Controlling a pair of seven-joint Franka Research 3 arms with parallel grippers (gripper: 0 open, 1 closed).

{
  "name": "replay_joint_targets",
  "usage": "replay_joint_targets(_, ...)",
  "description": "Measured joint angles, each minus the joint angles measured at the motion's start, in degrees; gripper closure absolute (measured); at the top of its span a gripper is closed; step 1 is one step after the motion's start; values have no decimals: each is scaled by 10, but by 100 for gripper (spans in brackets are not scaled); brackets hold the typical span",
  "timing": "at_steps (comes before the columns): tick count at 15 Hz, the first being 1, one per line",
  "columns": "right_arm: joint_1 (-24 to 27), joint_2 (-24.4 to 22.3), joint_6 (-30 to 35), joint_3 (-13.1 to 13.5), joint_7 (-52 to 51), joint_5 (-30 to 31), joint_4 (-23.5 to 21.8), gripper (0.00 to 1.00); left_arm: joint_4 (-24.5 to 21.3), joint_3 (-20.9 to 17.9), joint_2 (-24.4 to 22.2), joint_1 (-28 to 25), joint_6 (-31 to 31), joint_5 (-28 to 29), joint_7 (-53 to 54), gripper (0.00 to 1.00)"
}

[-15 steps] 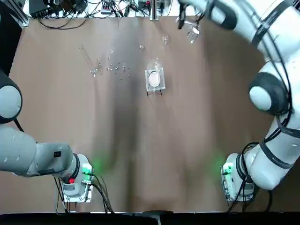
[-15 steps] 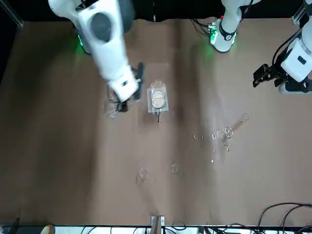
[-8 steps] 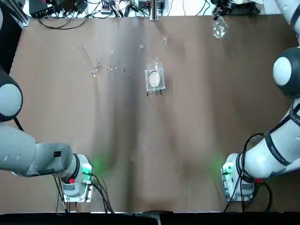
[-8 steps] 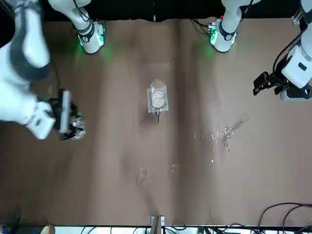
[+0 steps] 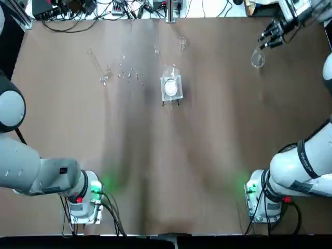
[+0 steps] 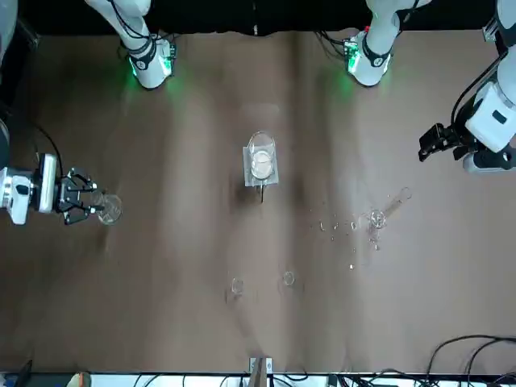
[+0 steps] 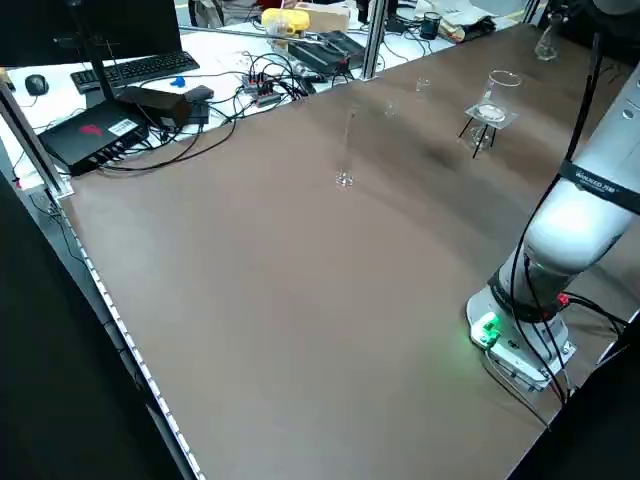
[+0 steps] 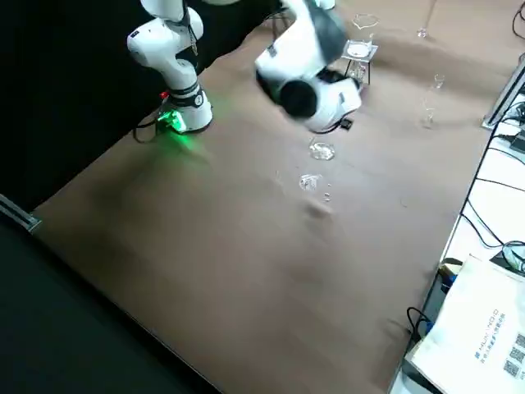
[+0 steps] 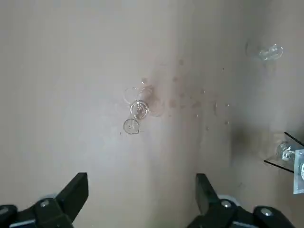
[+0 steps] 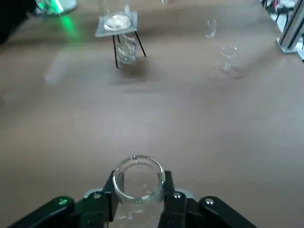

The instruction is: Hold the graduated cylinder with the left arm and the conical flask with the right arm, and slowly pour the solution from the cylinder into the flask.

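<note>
My right gripper (image 5: 268, 37) is shut on the neck of the conical flask (image 5: 257, 59), a small clear cone, over the far right part of the table. In the front view the same gripper (image 6: 81, 197) holds the flask (image 6: 109, 210) at the picture's left. The right wrist view shows the flask's round mouth (image 10: 138, 176) between the two fingers. The graduated cylinder (image 5: 97, 66) stands upright at the far left, a thin clear tube (image 7: 346, 148) on a small foot. My left gripper (image 9: 141, 192) hangs open high above the cylinder (image 9: 136, 109), apart from it.
A clear square stand with a white disc (image 5: 171, 87) sits mid-table at the back, with a glass vessel by it. Tiny glass specks (image 5: 129, 75) lie beside the cylinder. Two small glass pieces (image 5: 182, 42) stand near the far edge. Cables and boxes (image 7: 120, 110) lie beyond the table.
The right arm has swung the flask from near the far middle of the table out to the right. The left arm and the cylinder have not moved.
</note>
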State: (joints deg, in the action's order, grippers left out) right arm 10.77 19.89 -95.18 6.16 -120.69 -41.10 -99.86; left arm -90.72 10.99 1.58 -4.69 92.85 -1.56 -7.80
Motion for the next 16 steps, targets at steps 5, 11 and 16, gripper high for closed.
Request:
replay_joint_targets(5,76,42,26,-1,-145,-67,-64,61,2,-8,0,-2,1,0,0,0)
replay_joint_targets(11,111,127,29,-2,-228,-93,-64,61,2,-8,0,-1,1,0,0,0)
replay_joint_targets(16,111,131,28,-3,-230,-93,-60,61,2,-7,0,-1,1,0,0,0)
